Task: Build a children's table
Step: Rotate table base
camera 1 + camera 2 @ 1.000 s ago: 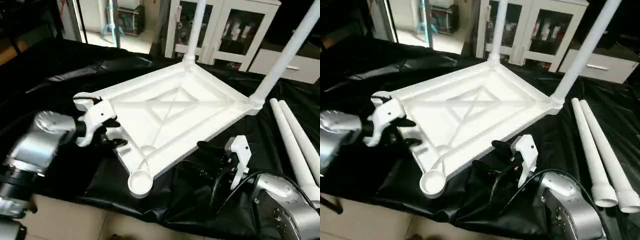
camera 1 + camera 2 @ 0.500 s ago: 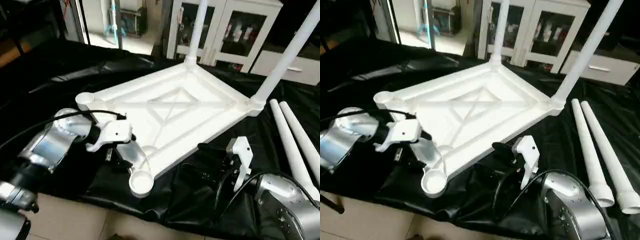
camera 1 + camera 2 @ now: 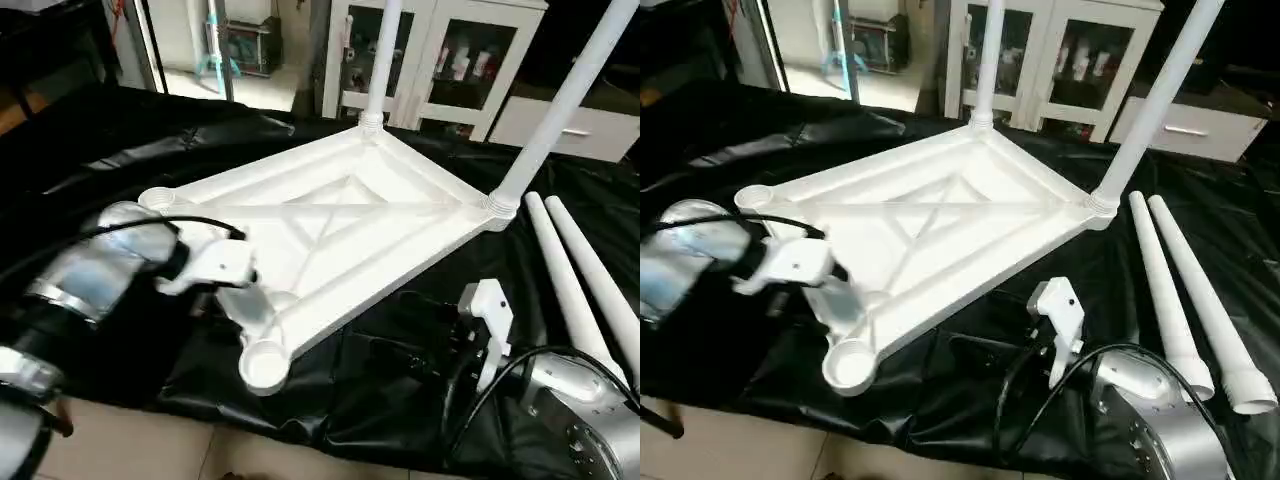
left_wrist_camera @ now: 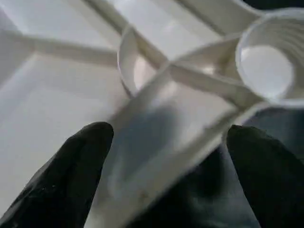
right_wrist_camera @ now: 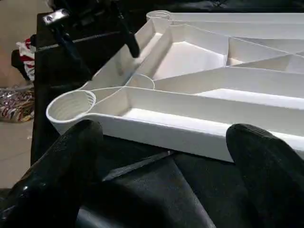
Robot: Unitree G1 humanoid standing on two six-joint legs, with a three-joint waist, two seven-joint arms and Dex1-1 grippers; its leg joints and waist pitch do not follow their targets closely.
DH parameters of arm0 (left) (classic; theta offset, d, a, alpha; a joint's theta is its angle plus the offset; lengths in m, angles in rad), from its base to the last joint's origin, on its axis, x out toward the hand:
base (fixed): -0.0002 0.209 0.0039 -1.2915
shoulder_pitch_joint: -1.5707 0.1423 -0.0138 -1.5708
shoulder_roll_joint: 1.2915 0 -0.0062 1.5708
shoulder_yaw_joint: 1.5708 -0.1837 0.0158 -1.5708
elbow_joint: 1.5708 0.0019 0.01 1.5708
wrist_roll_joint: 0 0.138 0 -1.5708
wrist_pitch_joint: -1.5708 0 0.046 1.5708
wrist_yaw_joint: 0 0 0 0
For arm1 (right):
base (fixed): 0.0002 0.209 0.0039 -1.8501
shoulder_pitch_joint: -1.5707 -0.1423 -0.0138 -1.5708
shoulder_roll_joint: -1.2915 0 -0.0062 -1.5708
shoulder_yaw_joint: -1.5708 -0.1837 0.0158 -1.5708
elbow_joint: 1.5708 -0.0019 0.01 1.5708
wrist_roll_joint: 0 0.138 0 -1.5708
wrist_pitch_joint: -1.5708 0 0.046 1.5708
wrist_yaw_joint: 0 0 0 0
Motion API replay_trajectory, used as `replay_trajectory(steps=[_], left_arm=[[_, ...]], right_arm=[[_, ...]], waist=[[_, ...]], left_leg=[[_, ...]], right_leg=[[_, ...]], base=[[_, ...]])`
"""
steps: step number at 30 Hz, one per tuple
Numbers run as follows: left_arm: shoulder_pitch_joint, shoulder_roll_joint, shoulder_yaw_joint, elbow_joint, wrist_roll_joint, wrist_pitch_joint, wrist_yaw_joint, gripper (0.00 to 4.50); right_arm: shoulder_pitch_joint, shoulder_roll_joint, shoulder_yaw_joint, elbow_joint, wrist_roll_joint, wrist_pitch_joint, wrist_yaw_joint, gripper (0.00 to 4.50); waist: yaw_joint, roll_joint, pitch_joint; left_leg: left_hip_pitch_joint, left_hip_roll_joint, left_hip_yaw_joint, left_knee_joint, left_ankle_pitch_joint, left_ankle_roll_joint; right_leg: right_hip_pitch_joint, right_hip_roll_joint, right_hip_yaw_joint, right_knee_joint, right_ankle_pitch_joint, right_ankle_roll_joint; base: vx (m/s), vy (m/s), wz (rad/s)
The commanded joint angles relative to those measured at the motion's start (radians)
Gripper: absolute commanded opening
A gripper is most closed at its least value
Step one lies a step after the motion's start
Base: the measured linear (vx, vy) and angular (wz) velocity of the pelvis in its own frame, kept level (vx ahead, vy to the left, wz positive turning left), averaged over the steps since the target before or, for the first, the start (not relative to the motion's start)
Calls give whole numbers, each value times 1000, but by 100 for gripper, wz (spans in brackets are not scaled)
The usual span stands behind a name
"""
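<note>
**Two legs in, two to go: the top lies upside down, with a gripper astride its near rim**

At the left of the head view, the left gripper (image 3: 232, 290) sits low against the short near edge of the table top (image 3: 400, 215). Its wrist view shows the two black fingers (image 4: 78, 166) spread wide with the white rim running between them, not yet pinched. That rim looks like the sensible place to take hold: a stiff upright wall, narrow enough to fit between the fingers, where the broad flat panels offer nothing to close on.

The top fills the middle of the frame, underside up on the black-covered desk (image 3: 90, 130), its ribs crossing in an X. I would judge it light and rigid, hollow moulded plastic, but smooth and likely to slide on the glossy sheet if pushed sideways. Four corner sockets can be counted. Two stand empty: the near socket (image 3: 264, 362) at lower centre and the left socket (image 3: 155, 199). The other two each carry an upright leg: the rear leg (image 3: 381, 60) at upper centre and the right leg (image 3: 565, 105) at upper right.

Toward the right edge, two loose legs (image 3: 560, 275) lie side by side on the desk, not quite touching. Long tapered tubes like these should be light but prone to roll, and best gripped around the shaft.

At lower right the right gripper (image 5: 161, 156) hovers with its fingers wide apart, holding nothing, just short of the top's long edge.
</note>
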Motion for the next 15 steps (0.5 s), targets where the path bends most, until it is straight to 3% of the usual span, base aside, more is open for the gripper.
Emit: replay_trajectory(steps=[1,4,7,12,15], left_arm=[[-4,28,25,-56,-25,39,-41,436],[16,60,46,-117,-54,74,-74,436],[22,49,52,-136,-58,63,-57,436],[39,-2,-25,-70,60,-42,34,436],[46,-15,-53,-56,108,-72,68,436]], right_arm=[[7,-9,-17,-20,5,9,0,450],[10,-10,-15,-22,6,9,-4,450],[9,-10,-12,-23,6,10,-4,450],[-2,-8,-5,-20,4,15,-2,450],[0,-12,-3,-25,4,17,2,450]], waist=[[3,20,-57],[2,19,-54],[3,15,-51],[5,13,-52],[8,9,-56]], left_leg=[[13,58,-30,-88,-255,-38],[12,58,-27,-89,-250,-33],[15,58,-27,-90,-284,-37],[13,60,-30,-89,-284,-37],[10,60,-30,-86,-249,-31]], right_leg=[[35,-57,43,-60,-145,-232],[36,-56,42,-58,-127,-248],[33,-59,43,-65,-192,-240],[34,-61,45,-70,-231,-206],[37,-62,45,-65,-187,-204]], base=[[0,0,0],[0,0,0],[0,0,0],[0,0,0],[0,0,0]])
